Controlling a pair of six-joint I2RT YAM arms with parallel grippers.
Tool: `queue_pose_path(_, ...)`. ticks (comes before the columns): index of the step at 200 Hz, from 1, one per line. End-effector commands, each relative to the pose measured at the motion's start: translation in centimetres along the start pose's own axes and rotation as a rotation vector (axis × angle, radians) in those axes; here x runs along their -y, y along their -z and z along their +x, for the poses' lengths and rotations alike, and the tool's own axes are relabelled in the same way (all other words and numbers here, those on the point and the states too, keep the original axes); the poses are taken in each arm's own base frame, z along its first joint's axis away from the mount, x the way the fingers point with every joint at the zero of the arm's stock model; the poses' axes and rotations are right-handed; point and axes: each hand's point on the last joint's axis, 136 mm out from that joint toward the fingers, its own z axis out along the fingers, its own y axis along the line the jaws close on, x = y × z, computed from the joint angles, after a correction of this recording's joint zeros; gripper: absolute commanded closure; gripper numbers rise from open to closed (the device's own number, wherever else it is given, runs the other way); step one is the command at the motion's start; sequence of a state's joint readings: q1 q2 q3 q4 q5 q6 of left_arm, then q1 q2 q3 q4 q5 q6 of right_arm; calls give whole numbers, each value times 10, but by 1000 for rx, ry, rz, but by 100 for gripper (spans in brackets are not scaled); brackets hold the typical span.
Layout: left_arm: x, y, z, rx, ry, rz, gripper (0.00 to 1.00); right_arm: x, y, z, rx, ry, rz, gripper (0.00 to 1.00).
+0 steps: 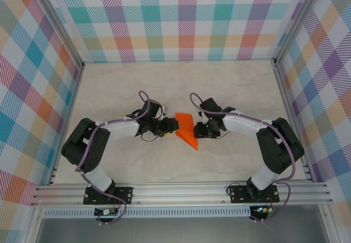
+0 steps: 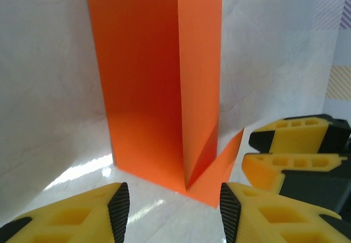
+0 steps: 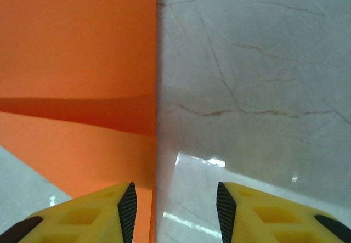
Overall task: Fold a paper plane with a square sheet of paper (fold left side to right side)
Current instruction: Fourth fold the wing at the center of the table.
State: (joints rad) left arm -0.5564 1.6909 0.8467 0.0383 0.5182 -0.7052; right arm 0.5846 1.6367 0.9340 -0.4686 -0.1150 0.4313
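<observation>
Folded orange paper (image 1: 186,129) lay mid-worktop, one flap lifting. Left tool (image 2: 174,202) stood apart, empty; right tool (image 3: 173,204) apart, astride the paper's edge. I judged the left-to-right fold laid; next move calls for pressing the crease.

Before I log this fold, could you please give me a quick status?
Left hand open, right hand open. Folded bright orange paper sheet lies on table between them, unheld. Nothing obstructing.
</observation>
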Motion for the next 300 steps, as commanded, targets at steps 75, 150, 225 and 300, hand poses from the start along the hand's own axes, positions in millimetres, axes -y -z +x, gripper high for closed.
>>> queue_pose_path(75, 28, -19, -14, -2, -6, 42, 63, -18, 36, -10, 239, 158, 1, 47)
queue_pose_path(150, 38, -17, -22, 11, 10, 46, 63, -57, 16, 7, 345, 417, 118, 45)
queue_pose_path(225, 42, -18, -29, 15, 35, 34, 63, -60, -12, 3, 349, 505, 211, 44)
queue_pose_path(300, 42, -12, -39, 32, 25, 9, 60, -50, -24, 4, 339, 491, 251, 60)
